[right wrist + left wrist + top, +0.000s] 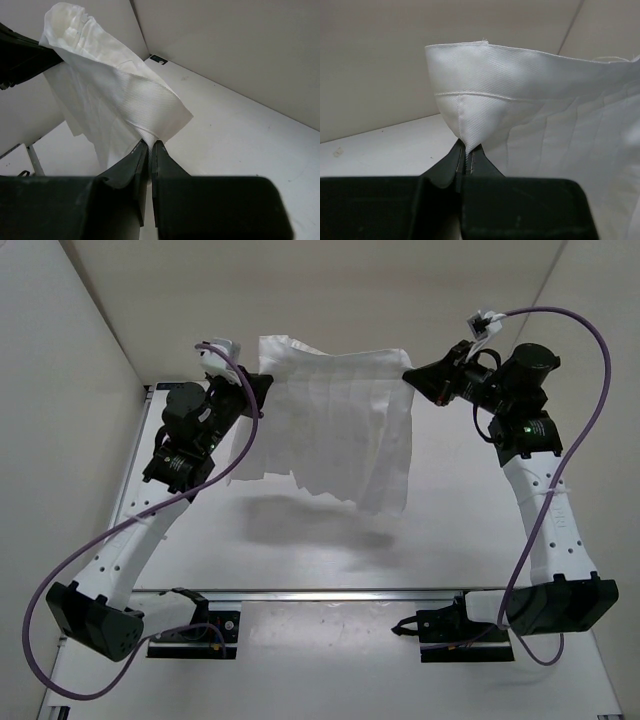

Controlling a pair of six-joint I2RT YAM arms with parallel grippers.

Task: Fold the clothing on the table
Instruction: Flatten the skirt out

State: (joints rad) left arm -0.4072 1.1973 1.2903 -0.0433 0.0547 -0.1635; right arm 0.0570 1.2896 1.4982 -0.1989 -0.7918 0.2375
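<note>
Bases of the two black-and-white arms (545,530) sit at the near edge, bolted along a silver metal rail (330,595), with purple cables (60,570) looping off each.

Beyond them lies the flat, matte white table (460,540). It carries only a soft grey shadow (300,525), cast by what hangs above it.

That is the plain white, thin, creased fabric garment (340,420). It is stretched between the two grippers over the far half of the table, and its ragged lower hem appears to hang free of the surface.

The left gripper (468,150) has its jaws pinched fully together on one stitched upper corner. The right gripper (150,145) is likewise clamped tight on the opposite upper corner. The cloth drapes away from both as a single hanging sheet, dropping lower on the right.

As for progress, I judge the fold itself has not begun. The garment has been picked up and spread out, and no part of it is doubled over. It looks as if it must yet be laid down flat, folded on itself and released.

No brand, label or readable writing shows on the cloth, the arms or the white walls (90,340). A small dark marker (159,59) at the far table corner is too small to read.
</note>
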